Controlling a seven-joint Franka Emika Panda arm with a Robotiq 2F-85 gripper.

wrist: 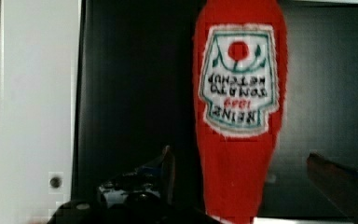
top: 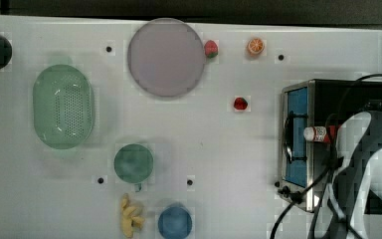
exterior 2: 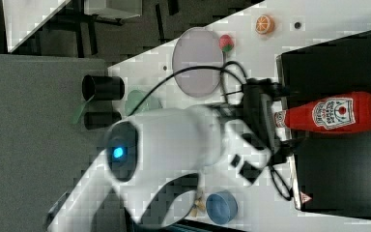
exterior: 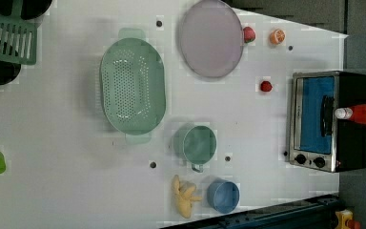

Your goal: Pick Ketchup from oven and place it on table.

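Note:
The Ketchup (exterior 2: 333, 113) is a red bottle with a white cap and label, lying on its side on the black top of the oven (exterior 2: 338, 164). In the top view its cap end (top: 315, 133) sticks out over the oven's bluish glass door (top: 298, 104), and the arm covers the rest. My gripper (wrist: 251, 172) is open, with one dark finger (wrist: 167, 169) on each side of the bottle's narrow neck and a gap to each. In the right view the gripper (exterior 2: 269, 121) sits at the cap end. The white table (top: 219, 149) spreads out in front of the oven.
On the table are a round purple plate (top: 165, 57), a green colander (top: 63, 106), a green cup (top: 134, 163), a blue cup (top: 174, 222), bananas (top: 131, 215), two strawberries (top: 240, 103) (top: 210, 48) and an orange half (top: 255, 46). Cables trail over the oven's top.

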